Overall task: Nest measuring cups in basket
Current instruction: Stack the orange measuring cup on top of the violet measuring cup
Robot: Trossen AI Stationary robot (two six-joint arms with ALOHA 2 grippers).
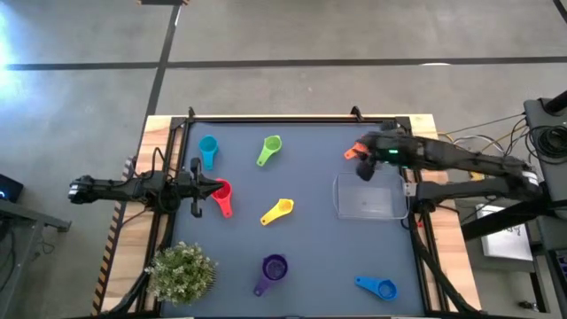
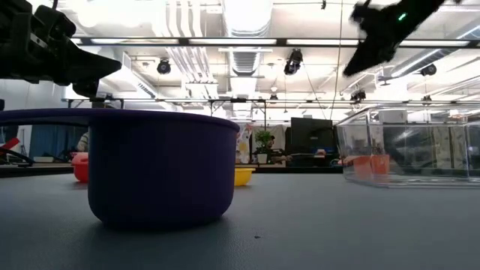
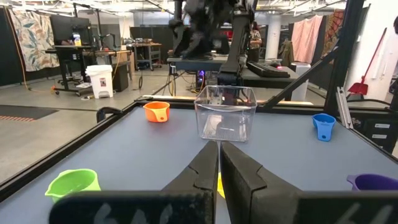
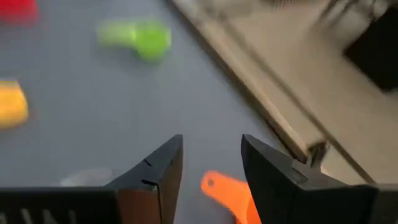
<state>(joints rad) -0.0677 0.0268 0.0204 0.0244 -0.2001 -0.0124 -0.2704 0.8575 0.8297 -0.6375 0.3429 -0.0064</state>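
The right pincer [image 1: 362, 159] hangs at upper right of the high view, fingers apart and gripping nothing, above the small orange plastic measuring cup [image 1: 353, 150], presumably lined up for a pick. That cup lies on the grey bench [image 1: 310, 230] just beyond the clear, empty rectangular plastic basket [image 1: 370, 197]. The left pincer [image 1: 209, 187], fingers together, waits at left beside the red plastic cup [image 1: 221, 197].

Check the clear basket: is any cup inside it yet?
Empty. From above, the basket shows only its bare clear floor, and the left wrist view sees straight through it. The orange cup lies outside, beside its far edge.
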